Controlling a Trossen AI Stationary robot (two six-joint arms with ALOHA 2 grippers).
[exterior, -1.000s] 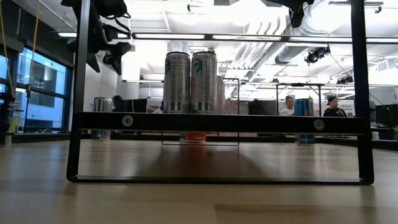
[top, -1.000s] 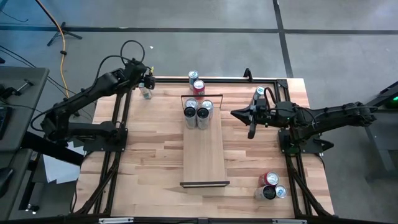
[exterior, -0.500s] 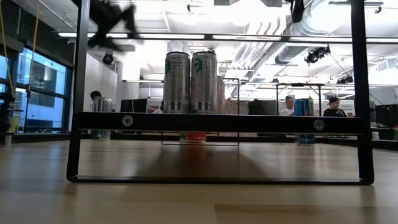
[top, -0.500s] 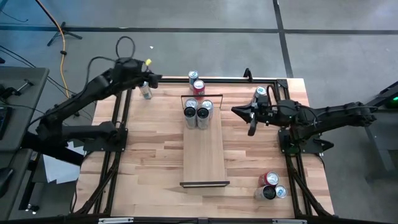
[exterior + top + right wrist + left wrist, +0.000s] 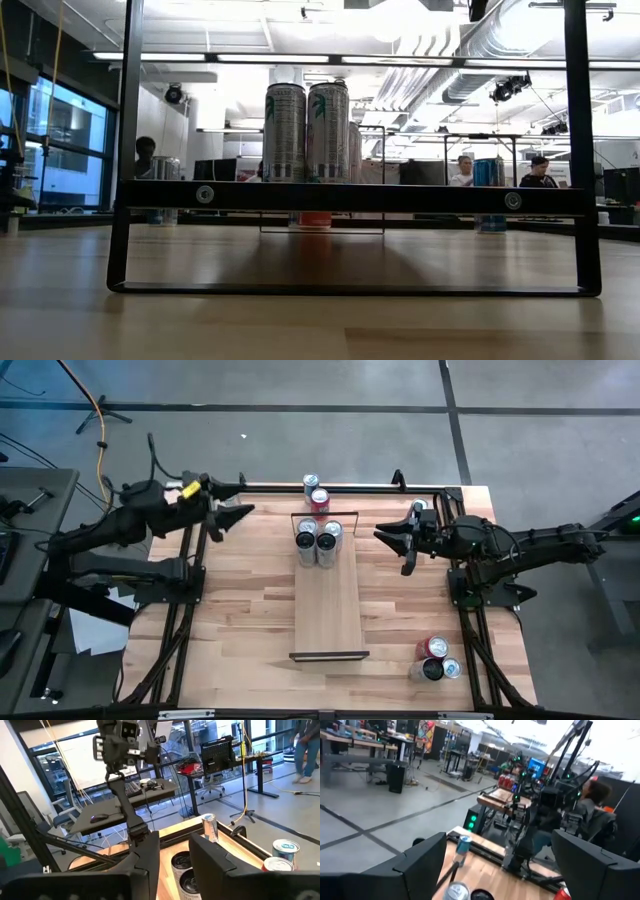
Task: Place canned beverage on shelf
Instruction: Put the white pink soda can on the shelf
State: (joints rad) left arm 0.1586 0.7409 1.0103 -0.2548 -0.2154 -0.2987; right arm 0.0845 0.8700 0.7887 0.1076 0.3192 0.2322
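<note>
The shelf (image 5: 327,605) is a long pale plank with a black rail at each short end, lying mid-table. Several tall silver cans (image 5: 317,538) stand on its far end; they also show in the low view (image 5: 306,130). My left gripper (image 5: 232,518) is open and empty above the table's far left corner, pointing toward the right edge. A silver can (image 5: 210,827) stands there. My right gripper (image 5: 392,552) is open and empty, right of the shelf's far end, pointing at the cans (image 5: 181,862). Both grippers show open in their wrist views (image 5: 505,865) (image 5: 175,865).
A blue can (image 5: 311,482) and a red can (image 5: 319,498) stand behind the shelf's far rail. A blue can (image 5: 418,507) stands at the far right. Three cans (image 5: 436,659) stand at the near right corner. People show in the room behind.
My left gripper has risen out of the low view from beside the silver can at the far left. Its arm has drawn back toward the table's left edge, and the gripper has turned to point toward the right edge, still open. The cans have kept still.
</note>
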